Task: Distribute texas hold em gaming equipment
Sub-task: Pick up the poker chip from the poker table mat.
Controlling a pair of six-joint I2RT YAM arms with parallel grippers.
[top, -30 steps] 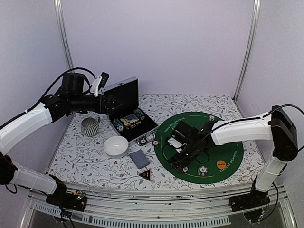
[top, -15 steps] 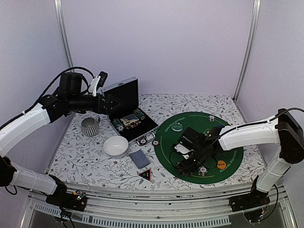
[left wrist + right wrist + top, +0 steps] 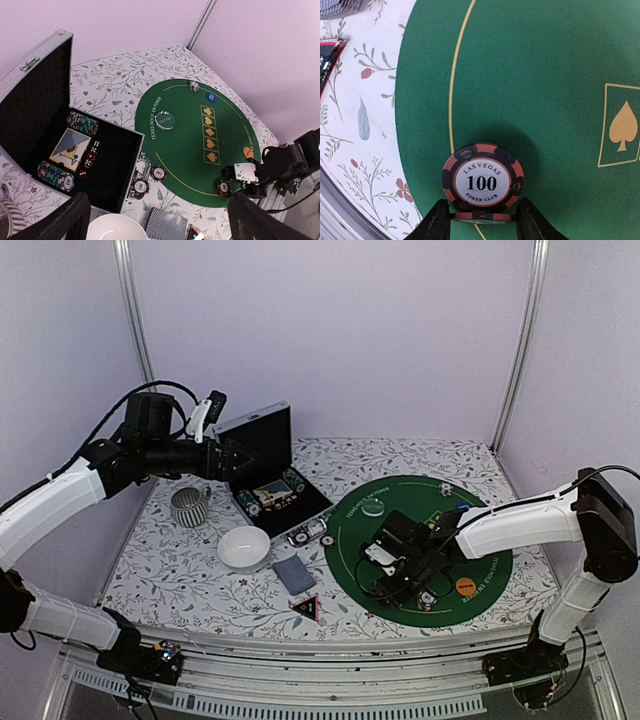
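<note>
**One chip, pinched square**

Half-closed, the right gripper's (image 3: 482, 212) jaws flank a second poker chip, seen edge-on beside the "100" one, which lies at 6 o'clock on the green mat (image 3: 545, 75) by its yellow line. Whether they pinch it cannot be told. A clean pick likely needs both fingers meeting the rim level and centred, so the chip neither tips nor skids. The left gripper (image 3: 238, 456) hangs over the open case (image 3: 262, 440) at 10 o'clock, jaws wide and empty.
</note>
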